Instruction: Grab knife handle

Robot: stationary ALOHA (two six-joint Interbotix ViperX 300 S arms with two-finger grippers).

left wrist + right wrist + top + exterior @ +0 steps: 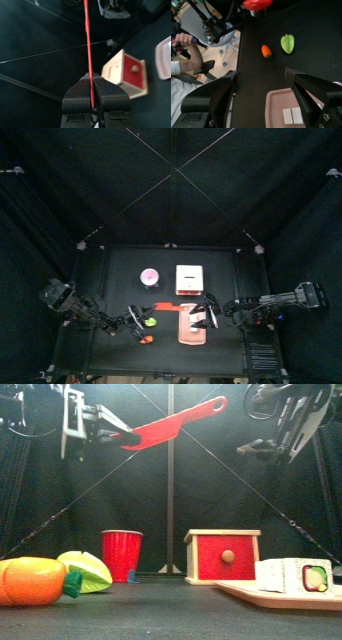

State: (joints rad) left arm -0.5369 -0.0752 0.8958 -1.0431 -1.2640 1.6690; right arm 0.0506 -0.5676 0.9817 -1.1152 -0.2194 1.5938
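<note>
In the front view, the left gripper [96,426] hangs high at the left, well above the table [160,599]. Its jaws are closed narrow on the blade end of the red knife [171,424], which slants up and to the right through the air, its handle end reaching toward the right arm. The left wrist view shows the same grip: the thin red knife [87,45] runs straight out from between the two black jaws, pinched tight.

Below, on the table's left, an orange piece [30,581] lies nearest the front edge, a little apart from a green piece [84,570] beside it. Behind them stands a red cup [122,554], upright. Right of the middle sits a red box [222,556] with a round knob on its face. At the far right a pink board [274,595] lies flat, and a sushi piece [294,575] rests on it.

The right gripper [283,436] hangs high at the right, near the knife's handle end but apart from it. In the right wrist view its jaws stand wide with nothing between them; past them lie the board [281,102], the orange piece [266,51] and green piece [288,43], and the knife's rounded red end [257,4]. Beyond the table's edge a person's hand [184,39] shows.
</note>
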